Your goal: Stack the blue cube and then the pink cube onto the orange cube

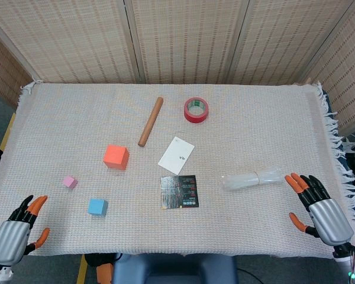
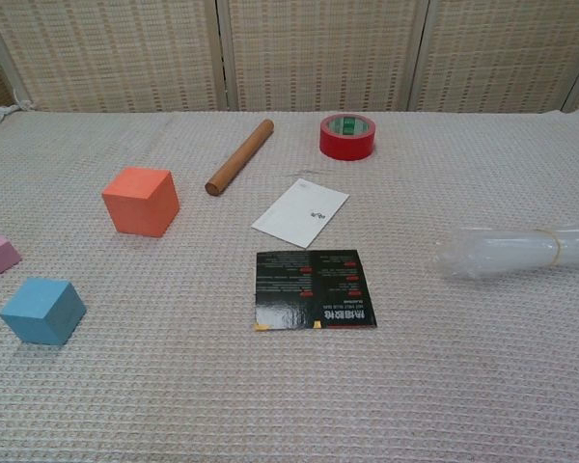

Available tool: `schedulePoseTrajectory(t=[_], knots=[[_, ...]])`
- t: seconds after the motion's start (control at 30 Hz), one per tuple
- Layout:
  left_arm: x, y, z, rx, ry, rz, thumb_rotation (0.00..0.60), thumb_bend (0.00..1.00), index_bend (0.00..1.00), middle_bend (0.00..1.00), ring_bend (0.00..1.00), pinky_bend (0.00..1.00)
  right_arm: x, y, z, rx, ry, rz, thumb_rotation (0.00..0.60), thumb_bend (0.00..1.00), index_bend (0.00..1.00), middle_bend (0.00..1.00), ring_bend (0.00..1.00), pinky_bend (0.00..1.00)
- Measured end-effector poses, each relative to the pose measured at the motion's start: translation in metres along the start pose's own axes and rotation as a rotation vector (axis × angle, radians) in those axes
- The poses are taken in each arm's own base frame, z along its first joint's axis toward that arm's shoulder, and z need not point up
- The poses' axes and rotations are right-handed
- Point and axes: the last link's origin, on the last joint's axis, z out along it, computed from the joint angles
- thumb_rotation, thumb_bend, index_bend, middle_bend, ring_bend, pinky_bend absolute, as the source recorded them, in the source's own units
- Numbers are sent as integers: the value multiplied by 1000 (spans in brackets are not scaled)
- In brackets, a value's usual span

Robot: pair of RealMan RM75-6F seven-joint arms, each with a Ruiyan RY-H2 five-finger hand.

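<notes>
Left hand (image 1: 15, 232) at near-left table corner, fingers spread, holding nothing. Pink cube (image 1: 69, 181) beside it, blue cube (image 1: 97, 206) nearer the front edge, orange cube (image 1: 116, 157) farther back (all three apart, none stacked). Right hand (image 1: 318, 207) at the far right, fingers apart, empty.

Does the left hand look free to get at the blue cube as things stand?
Probably yes. The left hand sits open at the near left table edge, and the blue cube lies just ahead with bare cloth between; the pink cube sits clear of that path.
</notes>
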Motion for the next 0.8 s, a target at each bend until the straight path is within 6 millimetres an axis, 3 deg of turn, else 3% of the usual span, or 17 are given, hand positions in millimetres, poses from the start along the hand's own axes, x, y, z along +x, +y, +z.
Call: schedulePoseTrajectory(t=[0.13, 0.23, 0.37, 0.43, 0.5, 0.63, 0.8], knots=[[-5, 4, 3, -16, -21, 1, 600, 375, 0, 106, 33, 244, 2, 0, -1, 1, -1, 8, 600, 293, 0, 0, 0, 0], [-10, 10, 8, -43, -47, 16, 600, 375, 0, 209, 135, 343, 4, 0, -3, -2, 6, 8, 600, 293, 0, 0, 0, 0], [-18, 20, 19, -93, -97, 79, 600, 371, 7, 623, 513, 694, 5, 0, -4, -6, 0, 11, 600, 294, 0, 0, 0, 0], [-25, 24, 27, -114, -144, 120, 600, 367, 12, 783, 654, 805, 4, 0, -3, -5, -4, 11, 600, 294, 0, 0, 0, 0], [-33, 28, 35, -129, -199, 166, 600, 357, 25, 877, 740, 869, 4, 0, -3, -5, -10, 9, 600, 294, 0, 0, 0, 0], [-46, 35, 51, -154, -283, 225, 600, 350, 39, 975, 844, 951, 2, 0, -1, -13, -27, 7, 600, 293, 0, 0, 0, 0], [-55, 47, 67, -188, -284, 224, 600, 347, 67, 1000, 911, 999, -2, 0, 1, -20, -54, -1, 600, 293, 0, 0, 0, 0]])
